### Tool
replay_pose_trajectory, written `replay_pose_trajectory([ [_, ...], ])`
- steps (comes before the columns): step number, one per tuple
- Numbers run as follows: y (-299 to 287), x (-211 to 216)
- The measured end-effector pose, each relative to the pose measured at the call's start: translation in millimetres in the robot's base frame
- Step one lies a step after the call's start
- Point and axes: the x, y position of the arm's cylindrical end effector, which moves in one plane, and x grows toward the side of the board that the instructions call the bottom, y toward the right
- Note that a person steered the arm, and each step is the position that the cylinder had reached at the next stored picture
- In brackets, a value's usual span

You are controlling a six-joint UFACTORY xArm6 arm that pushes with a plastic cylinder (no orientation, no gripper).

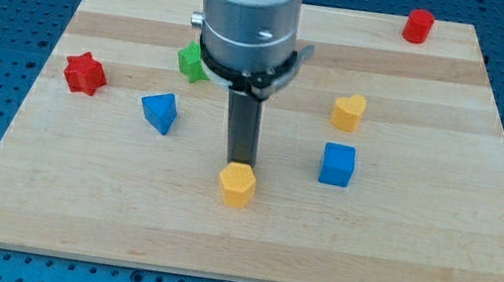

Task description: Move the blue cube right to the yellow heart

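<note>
A blue cube [337, 164] sits on the wooden board [435, 258], right of centre, squarely below the yellow heart [347, 111], the two near but apart. The cube stands flat, one face toward the view's bottom, with no long axis; the heart's lobes lie toward the view's top. Bare wood lies to the right of both, out to the board's right edge.

My tip [239, 164], a bare rod holding nothing, comes down just behind a yellow hexagonal block [237, 185], well left of the cube; whether it touches that block cannot be told. The arm's grey housing [248, 10] is cut off at the view's top and partly hides a green star [191, 61].

A blue wedge-like block [160, 111] and a red star [85, 73] lie further left. A red cylinder [417, 26] stands by the top edge.
</note>
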Motion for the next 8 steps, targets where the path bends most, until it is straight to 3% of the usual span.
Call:
replay_pose_trajectory([
  [2,49.9,-19.5],
  [4,163.1,-17.6],
  [6,112.9,8.1],
  [7,117.6,51.8],
  [8,158.3,64.0],
])
